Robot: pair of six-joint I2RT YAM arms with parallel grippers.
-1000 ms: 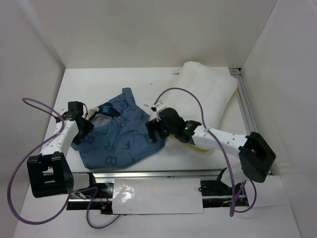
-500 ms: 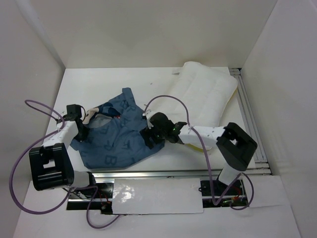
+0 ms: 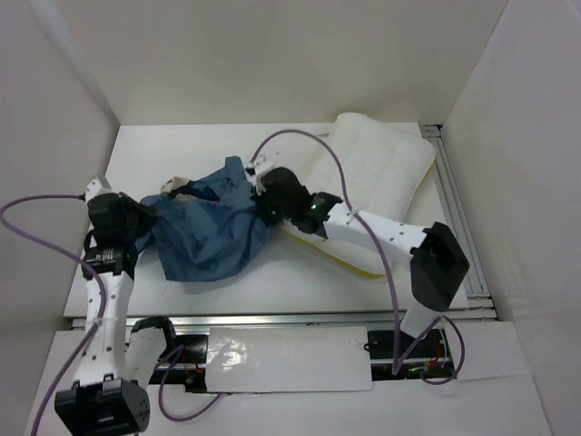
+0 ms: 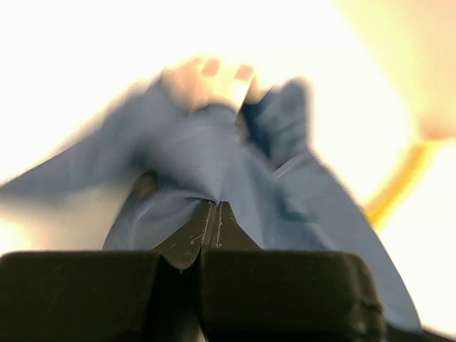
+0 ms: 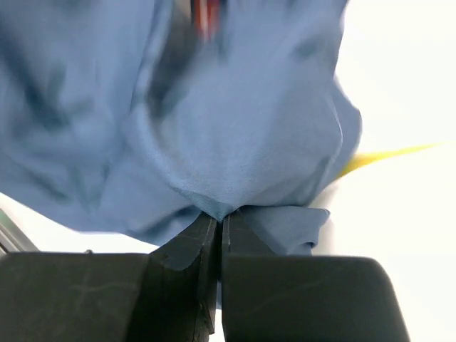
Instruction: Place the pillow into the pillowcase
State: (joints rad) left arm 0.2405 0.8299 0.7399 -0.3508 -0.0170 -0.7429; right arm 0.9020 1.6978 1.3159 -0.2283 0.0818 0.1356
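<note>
left gripper [image 3: 143, 221] jaws pinching pillowcase [image 3: 211, 238] 9 o'clock edge | right gripper [image 3: 264, 209] jaws pinching 3 o'clock edge, forearm over pillow [image 3: 381, 168]

The white table [image 3: 182, 150] carries the pillow [image 3: 381, 168] at its far right and the crumpled pillowcase [image 3: 209, 241] left of it.

Top external: high above near edge, looks down on whole table [image 3: 182, 150]. Wrist cams: very close, each facing pillowcase [image 3: 213, 241] folds; top view shares these.
</note>
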